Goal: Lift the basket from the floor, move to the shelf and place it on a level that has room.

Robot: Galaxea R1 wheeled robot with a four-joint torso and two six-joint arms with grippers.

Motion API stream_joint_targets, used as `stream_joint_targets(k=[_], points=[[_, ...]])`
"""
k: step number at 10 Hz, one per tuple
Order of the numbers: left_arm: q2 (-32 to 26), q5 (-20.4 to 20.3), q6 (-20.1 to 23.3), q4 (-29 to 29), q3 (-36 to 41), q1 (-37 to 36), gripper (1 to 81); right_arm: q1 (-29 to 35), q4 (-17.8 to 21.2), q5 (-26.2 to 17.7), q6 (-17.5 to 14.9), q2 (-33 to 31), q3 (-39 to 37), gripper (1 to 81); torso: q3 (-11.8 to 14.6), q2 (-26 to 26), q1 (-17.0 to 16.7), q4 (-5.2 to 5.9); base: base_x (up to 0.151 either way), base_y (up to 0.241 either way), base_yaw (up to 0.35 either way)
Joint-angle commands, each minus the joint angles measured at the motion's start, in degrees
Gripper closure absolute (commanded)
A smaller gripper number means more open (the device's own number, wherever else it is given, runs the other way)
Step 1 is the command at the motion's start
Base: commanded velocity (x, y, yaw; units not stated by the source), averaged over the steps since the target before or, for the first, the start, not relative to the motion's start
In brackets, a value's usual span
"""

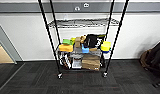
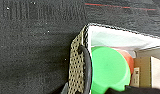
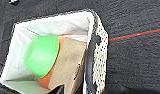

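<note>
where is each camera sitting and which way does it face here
head view: high on the robot, facing forward and down at the shelf against the wall.
left wrist view: on the left arm, looking down at the basket, a green cup inside, floor beyond.
right wrist view: on the right arm, looking down into the same basket.
Both wrist views share the basket, cup and carpet.

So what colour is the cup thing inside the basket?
Bright green cup, sitting in the basket against its white lining. The right wrist view shows it best.
</note>
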Motion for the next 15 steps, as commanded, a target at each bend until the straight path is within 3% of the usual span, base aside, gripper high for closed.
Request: stream_joint_targets(k=[1, 3, 4, 5, 8, 9, 11, 15], points=[[0.43, 2.26, -0.17, -0.9, 0.18, -7.67, 1.0, 6.64, 0.74, -3.85, 0.68, -0.57, 0.54, 1.0, -5.24, -5.51, 3.56, 0.0, 0.0, 0.0, 0.0], [0.86, 2.26, -0.26, -1.07, 0.27, -8.28, 1.0, 7.7, 0.83, -4.28, 0.94, 0.21, 0.28, 1.0, -7.42, -8.53, 5.44, 0.0, 0.0, 0.0, 0.0], [0.95, 2.35, -0.26, -1.08, 0.27, -8.63, 1.0, 8.05, 0.83, -4.29, 0.94, 0.4, 0.28, 1.0, -3.87, -10.43, 6.64, 0.0, 0.0, 0.0, 0.0], [1.3, 2.35, -0.26, -1.08, 0.19, -8.81, 1.0, 8.57, 0.83, -4.29, 1.38, 0.66, 0.36, 1.0, -5.33, -12.28, 7.82, 0.0, 0.0, 0.0, 0.0], [1.13, 2.26, -0.26, -1.08, 0.27, -8.81, 1.0, 9.81, 0.92, -4.29, 2.77, 0.93, 0.28, 1.0, -6.47, -17.29, 10.95, 0.0, 0.0, 0.0, 0.0], [1.13, 2.26, -0.34, -1.43, 0.27, -8.81, 1.0, 10.42, 0.83, -4.29, 3.58, 0.93, 0.45, 1.0, -6.47, -13.53, 8.48, 0.0, 0.0, 0.0, 0.0], [1.3, 2.27, -0.86, -2.3, 0.45, -8.64, 1.0, 11.64, 0.83, -4.29, 5.07, 1.54, 0.72, 1.0, -6.49, -16.78, 10.47, 0.0, 0.0, 0.0, 0.0], [1.04, 2.35, -3.51, -3.01, 0.62, -8.2, 1.0, 13.24, 0.92, -4.2, 9.73, 2.16, 1.68, 1.0, -6.51, -17.44, 10.9, 0.0, 0.0, 0.0, 0.0]])
